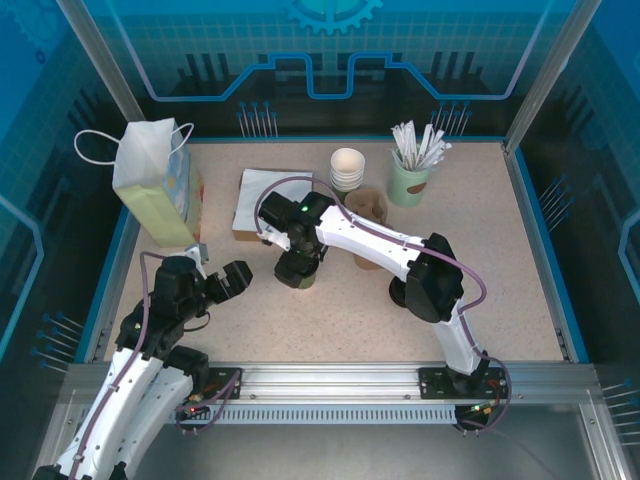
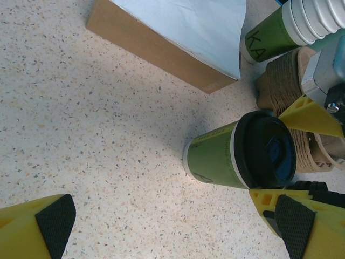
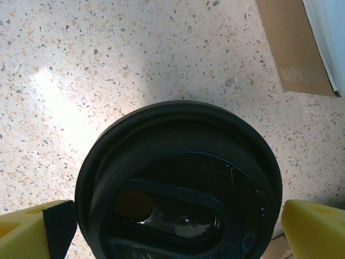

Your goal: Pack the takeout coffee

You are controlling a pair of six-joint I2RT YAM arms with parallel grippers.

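Note:
The takeout coffee (image 2: 215, 159) is an olive-green paper cup with a black lid (image 3: 178, 178), standing upright on the speckled table left of centre (image 1: 297, 275). My right gripper (image 1: 297, 262) hangs right over it, open, with its yellow fingers (image 3: 32, 229) on either side of the lid at rim height. The left pad is at the lid's edge and the right finger is a hair off it. My left gripper (image 1: 222, 283) is open and empty, well above the table (image 2: 175, 232), a short way left of the cup.
A white paper bag (image 1: 155, 180) stands at the back left. A brown box with a white sheet on it (image 1: 268, 200) lies behind the cup. The brown pulp carrier (image 1: 366, 210), a stack of cups (image 1: 347, 168) and the mint-green cup of sticks (image 1: 410, 180) are at the back.

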